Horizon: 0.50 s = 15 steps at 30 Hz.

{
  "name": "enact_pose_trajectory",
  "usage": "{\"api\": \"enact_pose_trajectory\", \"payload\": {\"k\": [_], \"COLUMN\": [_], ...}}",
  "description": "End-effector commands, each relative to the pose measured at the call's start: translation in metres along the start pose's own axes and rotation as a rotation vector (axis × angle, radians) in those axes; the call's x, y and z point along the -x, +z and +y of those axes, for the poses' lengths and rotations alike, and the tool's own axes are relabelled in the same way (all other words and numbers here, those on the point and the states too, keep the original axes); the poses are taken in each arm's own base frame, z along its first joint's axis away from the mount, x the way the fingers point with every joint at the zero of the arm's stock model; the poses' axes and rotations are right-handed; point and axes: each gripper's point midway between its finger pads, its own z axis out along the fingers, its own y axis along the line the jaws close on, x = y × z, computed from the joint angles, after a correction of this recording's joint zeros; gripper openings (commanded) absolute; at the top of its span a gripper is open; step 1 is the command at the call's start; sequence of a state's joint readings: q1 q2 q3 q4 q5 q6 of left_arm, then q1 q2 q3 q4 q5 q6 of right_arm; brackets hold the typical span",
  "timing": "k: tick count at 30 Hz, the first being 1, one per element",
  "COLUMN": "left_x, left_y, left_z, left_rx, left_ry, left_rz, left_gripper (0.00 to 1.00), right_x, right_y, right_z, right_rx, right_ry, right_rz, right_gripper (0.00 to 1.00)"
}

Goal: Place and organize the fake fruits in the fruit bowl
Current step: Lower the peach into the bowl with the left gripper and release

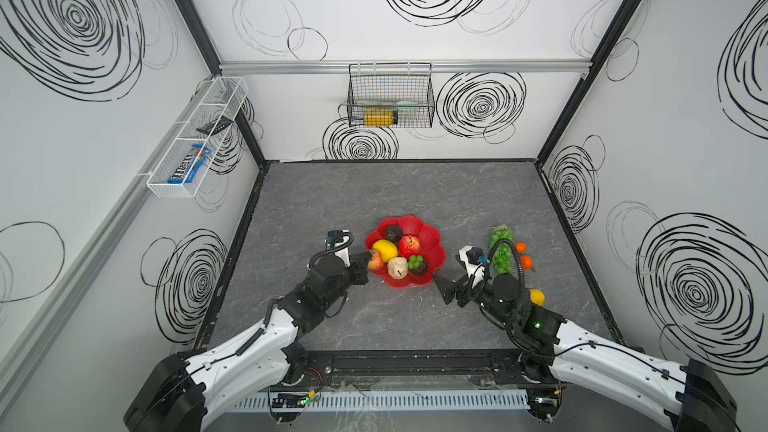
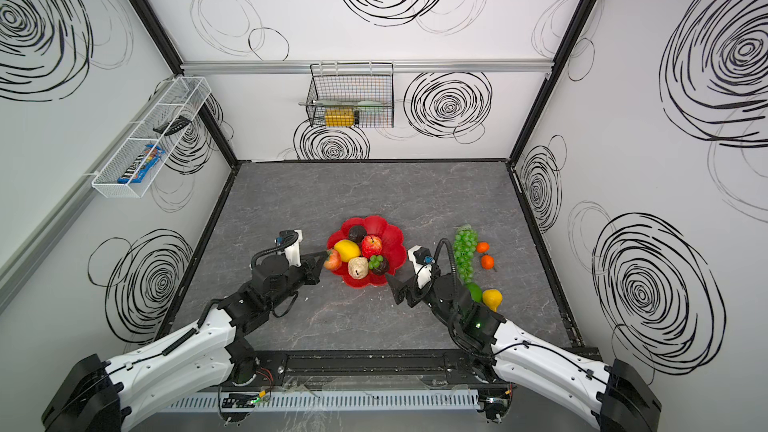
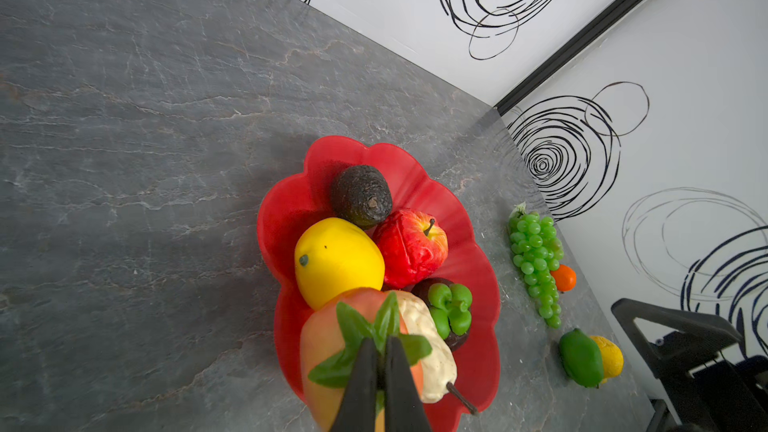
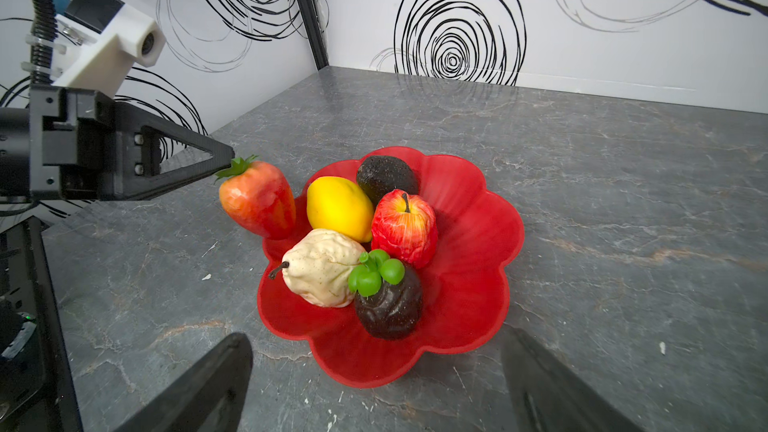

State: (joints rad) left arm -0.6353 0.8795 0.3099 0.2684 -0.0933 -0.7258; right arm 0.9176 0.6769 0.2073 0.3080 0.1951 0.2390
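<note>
The fruit bowl (image 1: 432,238) sits on the table (image 1: 374,193) around its middle, a little toward the near edge. It holds the avocado (image 1: 393,233) at the far side, the lemon (image 1: 385,250) and apple (image 1: 409,246) in the middle, and the pear (image 1: 397,268) and mangosteen (image 1: 419,266) at the near side.

The left gripper (image 4: 230,158) is clamped tight on the green leaves of the strawberry (image 4: 259,201). The right wrist view shows this from the side: the fruit hangs tip-down at the bowl's left rim, and I cannot tell whether it touches the rim. The left wrist view adds that both fingers (image 3: 359,380) press together through the leaf crown.

The right gripper (image 4: 374,336) stands wide open and empty, just near-right of the bowl.

Both top views show loose fruit on the table right of the bowl: grapes (image 2: 465,253), two oranges (image 2: 482,247) further right, and a second lemon (image 2: 492,298) nearer. The lime (image 3: 581,357) shows whole only in the left wrist view, just beside that lemon. In a top view the right arm (image 2: 457,309) covers part of it. The right wrist view takes in only the bowl and the strawberry.
</note>
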Motion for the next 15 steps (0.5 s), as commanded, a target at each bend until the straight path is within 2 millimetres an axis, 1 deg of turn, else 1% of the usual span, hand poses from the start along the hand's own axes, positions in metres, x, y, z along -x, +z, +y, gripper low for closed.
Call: {"api": "enact_pose_trajectory", "payload": {"k": [1, 6, 15], "left_x": [0.014, 0.005, -0.009], "left_y": [0.002, 0.008, 0.017], "left_z": [-0.004, -0.001, 0.003], "left_rx": [-0.026, -0.018, -0.009], "left_ry": [-0.032, -0.028, -0.041], "left_rz": [-0.075, -0.046, 0.004], "left_gripper": [0.04, 0.05, 0.11], "right_x": [0.006, 0.007, 0.004], "right_y": [0.001, 0.001, 0.003], "right_z": [0.002, 0.001, 0.002], "right_rx": [0.011, 0.012, 0.013], "right_ry": [0.015, 0.016, 0.015], "right_rz": [-0.029, -0.031, -0.019], "right_gripper": [0.97, 0.97, 0.97]}}
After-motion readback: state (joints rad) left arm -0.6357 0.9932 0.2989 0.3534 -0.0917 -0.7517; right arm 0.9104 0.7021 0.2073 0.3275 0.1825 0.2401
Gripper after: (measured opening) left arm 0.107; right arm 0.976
